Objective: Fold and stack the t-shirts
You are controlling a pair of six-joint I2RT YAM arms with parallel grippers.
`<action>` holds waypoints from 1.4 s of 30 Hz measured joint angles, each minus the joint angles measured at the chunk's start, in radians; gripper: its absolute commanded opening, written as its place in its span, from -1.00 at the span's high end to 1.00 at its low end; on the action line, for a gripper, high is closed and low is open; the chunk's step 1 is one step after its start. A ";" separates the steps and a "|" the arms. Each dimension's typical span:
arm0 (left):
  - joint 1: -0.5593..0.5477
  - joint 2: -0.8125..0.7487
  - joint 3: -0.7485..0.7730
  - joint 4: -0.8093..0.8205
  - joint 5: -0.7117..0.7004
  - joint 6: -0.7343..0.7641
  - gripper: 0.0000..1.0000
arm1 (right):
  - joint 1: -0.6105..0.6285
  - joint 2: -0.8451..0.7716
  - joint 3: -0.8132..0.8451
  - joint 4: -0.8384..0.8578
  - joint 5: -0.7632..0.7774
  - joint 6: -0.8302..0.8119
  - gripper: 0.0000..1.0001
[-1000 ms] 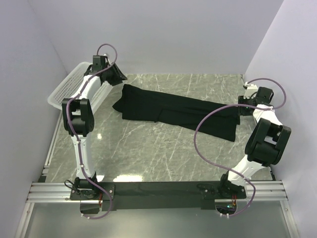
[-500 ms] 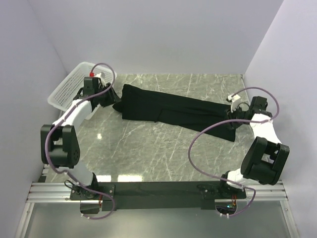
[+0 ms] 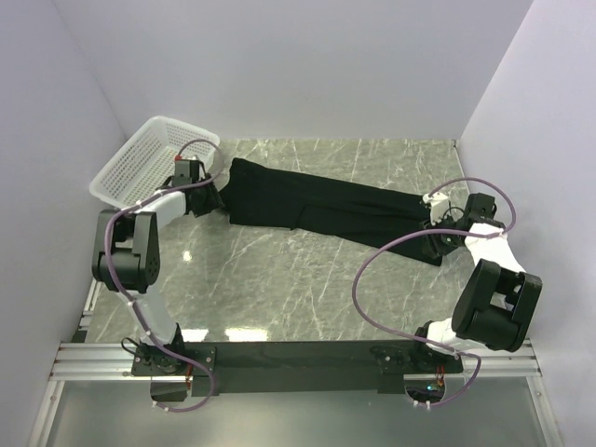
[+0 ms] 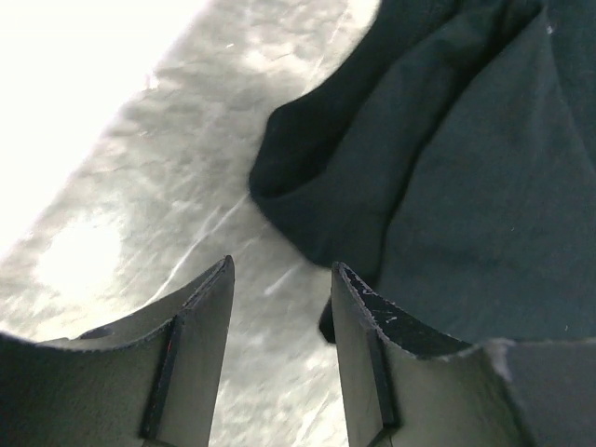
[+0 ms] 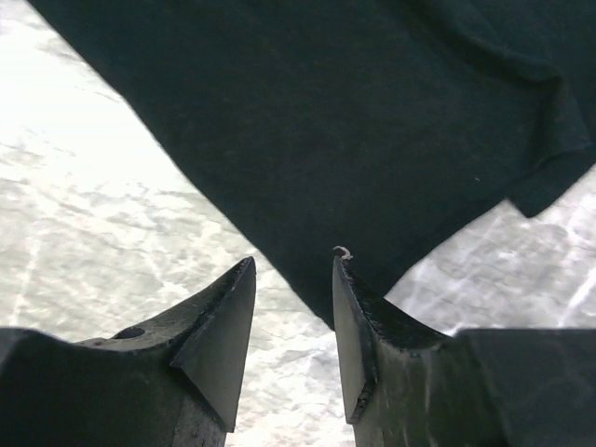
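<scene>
Left wrist: left pincer (image 4: 282,265) apart beside black t-shirt (image 4: 466,186) edge. Right wrist: right pincer (image 5: 293,258) apart over its corner.

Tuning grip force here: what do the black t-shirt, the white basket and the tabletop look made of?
T-shirt: soft matte cloth, probably cotton; it lies limp with folds. Basket: white plastic, judging by moulded mesh walls. Tabletop: glossy grey marble or marble-look laminate; veins and glare.
</scene>
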 measured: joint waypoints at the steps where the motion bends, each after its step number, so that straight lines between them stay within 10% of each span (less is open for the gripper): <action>1: -0.007 0.013 0.010 0.001 -0.008 -0.006 -0.03 | 0.003 0.000 -0.002 0.011 0.012 -0.001 0.06; 9: -0.060 0.098 0.093 0.036 -0.071 -0.046 0.08 | 0.028 0.001 -0.009 0.051 0.076 -0.053 0.00; 18: -0.062 0.148 0.112 0.049 -0.090 -0.084 0.92 | 0.037 0.062 -0.008 0.027 0.097 -0.228 -0.01; 28: -0.062 0.146 0.108 0.051 -0.088 -0.081 0.99 | 0.140 0.144 -0.018 0.027 0.165 -0.271 0.03; 35: -0.062 0.095 0.067 0.045 -0.080 -0.076 0.99 | 0.150 0.166 0.000 0.033 0.195 -0.248 0.94; 42: -0.062 -0.098 -0.075 0.020 -0.071 -0.079 0.99 | 0.127 0.087 -0.055 -0.001 0.222 -0.312 1.00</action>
